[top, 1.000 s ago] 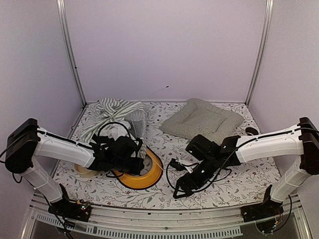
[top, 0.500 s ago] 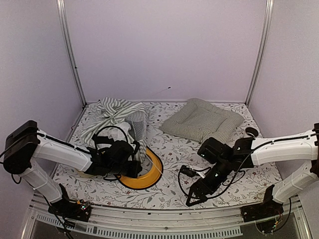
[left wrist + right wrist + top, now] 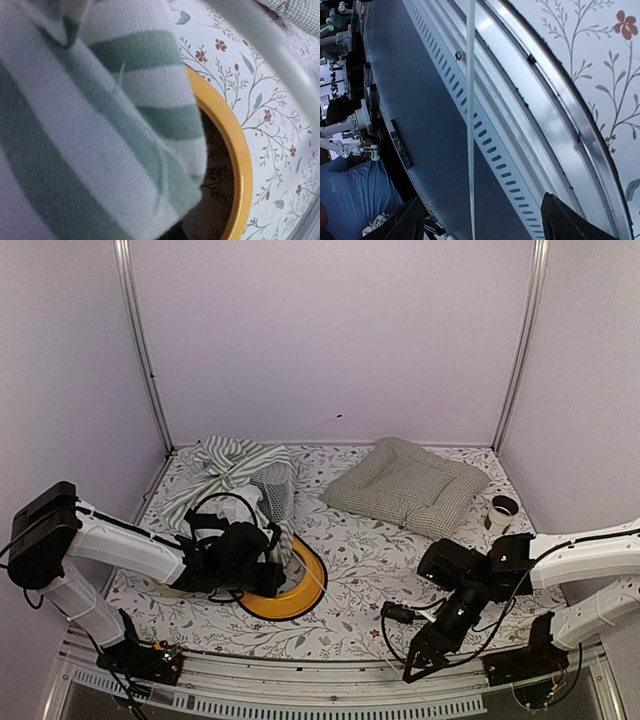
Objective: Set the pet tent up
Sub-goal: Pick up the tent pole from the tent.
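Note:
The pet tent (image 3: 235,472) lies collapsed at the back left, green-and-white stripes with a mesh patch. A flap of its striped fabric (image 3: 100,130) fills the left wrist view and hides my left gripper's fingers. My left gripper (image 3: 258,565) sits low over a yellow ring, at the tent's near edge, with fabric at its jaws. My right gripper (image 3: 415,668) hangs over the table's front edge, right of centre. In the right wrist view it (image 3: 485,225) is open, fingers wide apart. A thin white pole (image 3: 471,125) runs between them, untouched.
A yellow ring (image 3: 303,592) lies on the floral tabletop; its rim shows in the left wrist view (image 3: 235,160). A green-checked cushion (image 3: 405,480) lies at the back right. A brown-rimmed cup (image 3: 498,510) stands near the right wall. The metal front rail (image 3: 530,125) is below my right gripper.
My right arm has pulled back to the right and toward the front edge, uncovering the cup. My left gripper shifted slightly early on and has since held still.

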Motion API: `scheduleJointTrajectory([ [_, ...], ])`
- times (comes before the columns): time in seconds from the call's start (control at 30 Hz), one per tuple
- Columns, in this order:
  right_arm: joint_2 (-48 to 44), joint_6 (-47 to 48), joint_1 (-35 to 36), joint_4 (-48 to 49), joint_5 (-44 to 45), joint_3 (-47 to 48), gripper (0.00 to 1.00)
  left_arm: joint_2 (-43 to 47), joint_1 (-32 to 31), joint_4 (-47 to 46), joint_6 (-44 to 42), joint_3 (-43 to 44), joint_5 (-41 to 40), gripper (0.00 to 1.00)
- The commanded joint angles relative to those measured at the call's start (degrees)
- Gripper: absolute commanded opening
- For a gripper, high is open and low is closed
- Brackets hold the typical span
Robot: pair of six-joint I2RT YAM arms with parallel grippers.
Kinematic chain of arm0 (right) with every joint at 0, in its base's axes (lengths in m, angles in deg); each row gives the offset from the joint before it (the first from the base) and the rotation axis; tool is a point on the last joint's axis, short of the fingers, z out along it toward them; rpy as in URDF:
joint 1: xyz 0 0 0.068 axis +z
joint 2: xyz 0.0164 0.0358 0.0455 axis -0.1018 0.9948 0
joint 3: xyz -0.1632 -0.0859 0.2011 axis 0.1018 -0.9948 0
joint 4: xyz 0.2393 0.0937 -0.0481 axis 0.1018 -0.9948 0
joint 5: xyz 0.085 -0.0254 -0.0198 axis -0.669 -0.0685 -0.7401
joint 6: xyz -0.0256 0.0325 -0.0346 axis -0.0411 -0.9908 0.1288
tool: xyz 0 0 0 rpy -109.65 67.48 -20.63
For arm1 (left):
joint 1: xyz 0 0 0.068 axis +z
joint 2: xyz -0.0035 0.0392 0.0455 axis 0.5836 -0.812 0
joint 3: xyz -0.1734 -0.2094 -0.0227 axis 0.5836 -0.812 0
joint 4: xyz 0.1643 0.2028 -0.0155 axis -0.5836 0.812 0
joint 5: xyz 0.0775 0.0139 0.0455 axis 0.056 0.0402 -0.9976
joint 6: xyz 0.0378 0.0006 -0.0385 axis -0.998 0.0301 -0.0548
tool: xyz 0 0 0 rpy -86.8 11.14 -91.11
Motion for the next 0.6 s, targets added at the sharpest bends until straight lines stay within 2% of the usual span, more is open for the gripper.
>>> scheduleJointTrajectory([
  [0.0, -1.6, -2.3, 4.2, 0.4, -2.4, -2.1, 0.81, -1.5, 0.0, -0.1, -0.1, 0.9, 1.4, 0.0],
  [0.23, -2.9, -6.8, 9.4, 2.6, -4.3, -5.2, 0.74, -1.6, 0.0, 0.1, -0.7, 1.4, 1.8, 0.0],
  [0.43, -4.3, -8.8, 11.4, 2.3, -5.3, -7.1, 0.58, -1.2, 0.3, 0.1, -1.1, 1.2, 1.9, 0.0],
  [0.57, -4.5, -9.6, 12.4, 2.3, -6.0, -7.4, 0.53, -0.8, 0.4, 0.3, -1.3, 1.1, 1.9, 0.0],
])
